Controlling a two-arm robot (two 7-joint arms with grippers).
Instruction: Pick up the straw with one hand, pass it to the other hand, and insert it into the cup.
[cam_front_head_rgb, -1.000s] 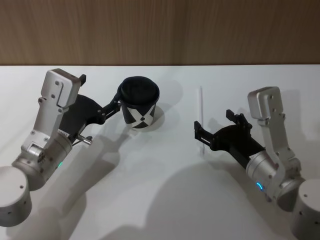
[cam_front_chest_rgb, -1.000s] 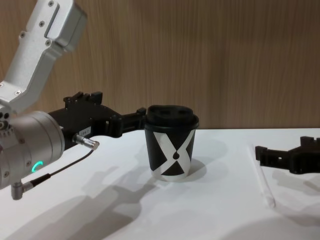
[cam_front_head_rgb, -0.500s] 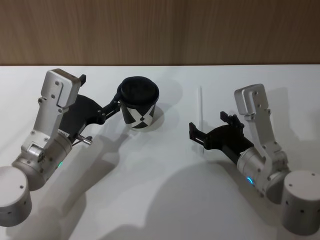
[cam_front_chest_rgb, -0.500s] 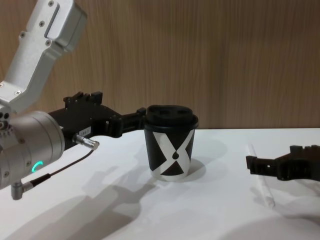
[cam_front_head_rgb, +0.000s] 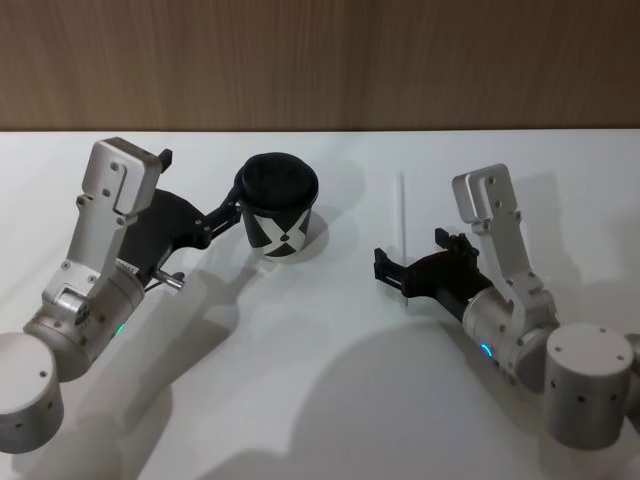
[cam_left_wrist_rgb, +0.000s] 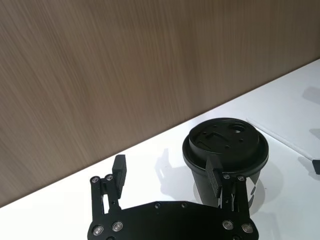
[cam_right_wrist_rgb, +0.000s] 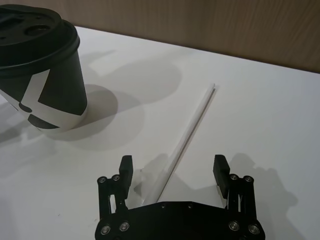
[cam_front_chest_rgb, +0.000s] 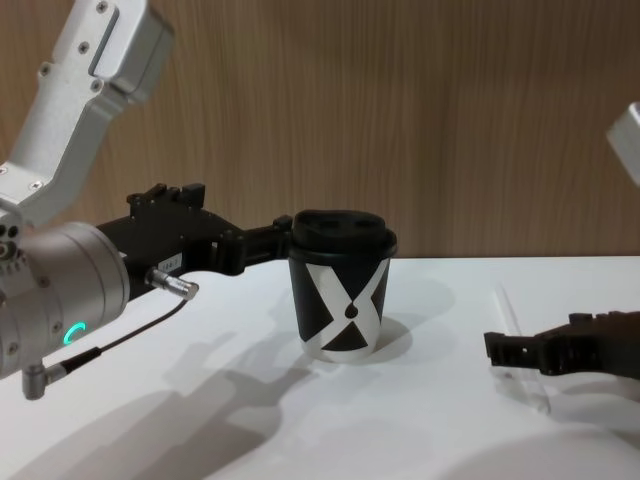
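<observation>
The straw (cam_front_head_rgb: 402, 212) lies flat on the white table (cam_front_head_rgb: 320, 380), off to the right of the cup (cam_front_head_rgb: 278, 200). The cup stands upright with its domed lid on. The right claw (cam_right_wrist_rgb: 173, 161) sits low at the straw's near end, fingers spread wide, with the straw between them and ungripped. The left claw (cam_left_wrist_rgb: 167, 165) is open too. One of its fingers is at the cup's side just under the lid, though whether it touches is unclear.
</observation>
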